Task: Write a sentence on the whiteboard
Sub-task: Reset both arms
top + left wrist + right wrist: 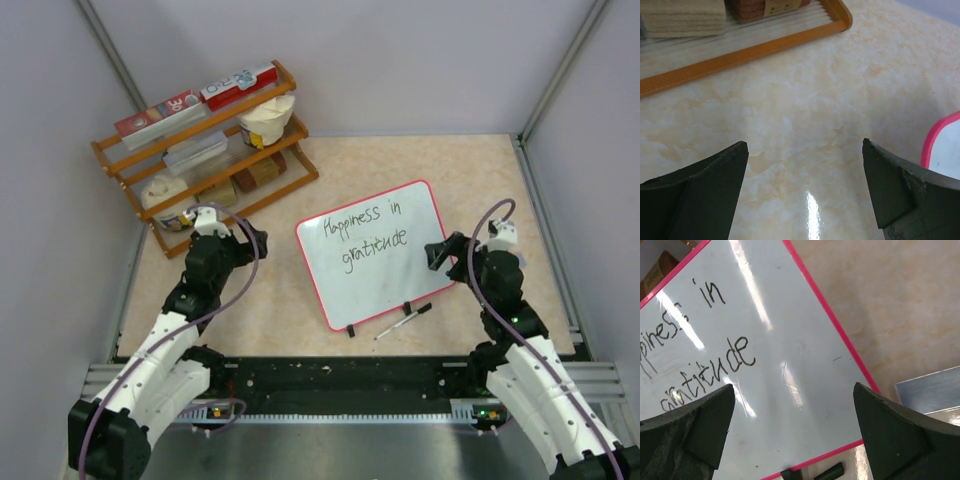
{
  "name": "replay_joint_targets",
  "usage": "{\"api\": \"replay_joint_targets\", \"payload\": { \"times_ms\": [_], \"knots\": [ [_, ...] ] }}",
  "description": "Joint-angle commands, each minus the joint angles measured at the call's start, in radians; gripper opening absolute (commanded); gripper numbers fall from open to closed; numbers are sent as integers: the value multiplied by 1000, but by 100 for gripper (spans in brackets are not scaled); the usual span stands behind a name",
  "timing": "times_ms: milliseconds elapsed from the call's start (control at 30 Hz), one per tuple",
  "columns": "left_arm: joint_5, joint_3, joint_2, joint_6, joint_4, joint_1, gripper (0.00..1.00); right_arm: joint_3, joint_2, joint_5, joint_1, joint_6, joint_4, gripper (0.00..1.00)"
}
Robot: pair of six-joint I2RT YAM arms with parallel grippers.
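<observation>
The whiteboard [390, 285], bearing the sentence [362, 237], lies at the middle of the table [480, 170].
Both claws gape empty: the left claw [805, 150] over bare table, the right claw [794, 392] over the whiteboard's right part. A marker [403, 321] lies just in front.

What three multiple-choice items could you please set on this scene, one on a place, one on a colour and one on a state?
1. Where does the marker lie?
A. in a cup
B. on the table by the whiteboard's near edge
C. on the floor

2. What colour is the whiteboard's rim?
A. green
B. blue
C. pink-red

3. How are the left pincer and the right pincer?
A. both open and empty
B. both shut
C. one holds the marker

Answers:
1 B, as the top view shows it flat beside the board's feet.
2 C, as the right wrist view shows a pink-red border.
3 A, as each wrist view shows spread fingers with nothing between them.
</observation>
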Motion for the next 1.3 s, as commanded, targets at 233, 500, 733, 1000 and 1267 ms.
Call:
{"api": "replay_joint_targets", "payload": {
  "times_ms": [233, 500, 733, 1000, 1267],
  "knots": [
    [-207, -6, -5, 28, -13, 0, 99, -105, -61, 358, 7, -215, 355, 99],
    [-201, 10, -8, 92, 15, 0, 99, -189, -69, 337, 7, -358, 593, 98],
    [-198, 44, -5, 168, 62, 0, 99, -148, -15, 351, 8, -430, 622, 99],
    [-143, 69, -4, 231, 110, 1, 99, -137, 6, 386, 7, -467, 653, 99],
    [-80, 27, -33, 323, 187, 0, 98, -138, 38, 428, 7, -583, 667, 99]
  ]
}}
